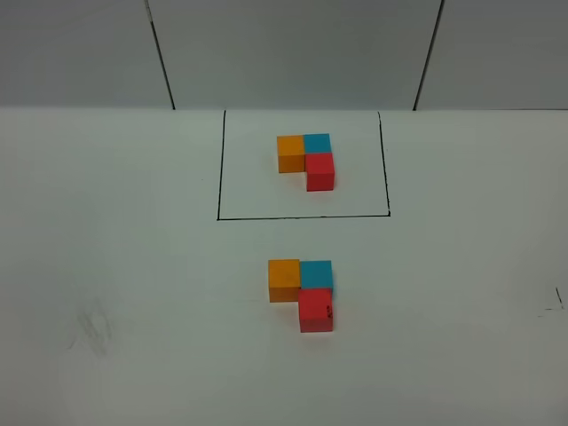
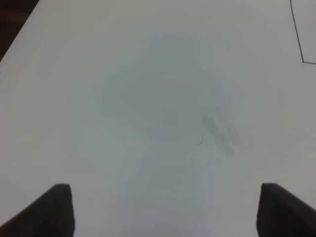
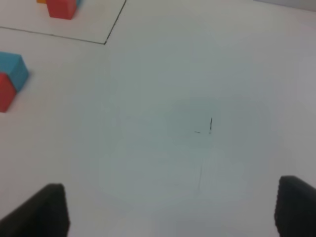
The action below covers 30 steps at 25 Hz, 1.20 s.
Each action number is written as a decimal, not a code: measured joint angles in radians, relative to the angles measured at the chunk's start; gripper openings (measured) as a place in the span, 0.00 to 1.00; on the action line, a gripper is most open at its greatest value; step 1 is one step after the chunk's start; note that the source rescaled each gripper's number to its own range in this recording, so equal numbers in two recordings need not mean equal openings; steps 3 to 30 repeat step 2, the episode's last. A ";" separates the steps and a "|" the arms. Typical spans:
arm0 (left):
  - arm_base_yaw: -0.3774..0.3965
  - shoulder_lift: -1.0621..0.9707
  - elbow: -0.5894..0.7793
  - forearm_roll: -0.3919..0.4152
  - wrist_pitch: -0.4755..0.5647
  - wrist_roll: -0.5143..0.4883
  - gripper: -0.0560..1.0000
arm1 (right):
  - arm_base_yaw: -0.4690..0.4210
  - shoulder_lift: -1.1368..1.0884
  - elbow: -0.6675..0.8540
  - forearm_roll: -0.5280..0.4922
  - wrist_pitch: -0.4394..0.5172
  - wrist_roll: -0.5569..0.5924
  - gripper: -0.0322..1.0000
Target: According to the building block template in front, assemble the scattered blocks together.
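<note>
The building block template point(image 1: 306, 160) sits inside the black drawn rectangle point(image 1: 218, 177): orange and blue cubes side by side, red in front of the blue. In front of it, unframed, the orange block point(image 1: 284, 279), light blue block point(image 1: 316, 274) and red block point(image 1: 315, 310) touch in the same L. No arm shows in the exterior high view. My left gripper point(image 2: 163, 210) is open over bare table. My right gripper point(image 3: 173, 210) is open over bare table; the blue block point(image 3: 14, 69), red block point(image 3: 5, 91) and the template's red cube point(image 3: 61, 8) show at that view's edge.
The white table point(image 1: 133, 266) has a grey smudge point(image 1: 93, 327) at the front left and a small pen mark point(image 1: 555, 306) at the right edge. Pale wall panels stand behind the table. A corner of the rectangle line point(image 2: 298, 39) shows in the left wrist view.
</note>
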<state>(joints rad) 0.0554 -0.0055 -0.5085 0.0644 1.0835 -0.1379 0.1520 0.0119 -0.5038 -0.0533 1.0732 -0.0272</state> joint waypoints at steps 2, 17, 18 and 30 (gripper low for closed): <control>0.000 0.000 0.000 0.000 0.000 0.000 0.66 | 0.000 0.000 0.000 0.000 0.000 0.000 0.79; 0.000 0.000 0.000 0.000 0.000 0.000 0.66 | 0.000 0.000 0.000 0.000 0.000 0.000 0.79; 0.000 0.000 0.000 0.000 0.000 0.000 0.66 | 0.000 0.000 0.000 0.000 0.000 0.000 0.79; 0.000 0.000 0.000 0.000 0.000 0.000 0.66 | 0.000 0.000 0.000 0.000 0.000 0.000 0.79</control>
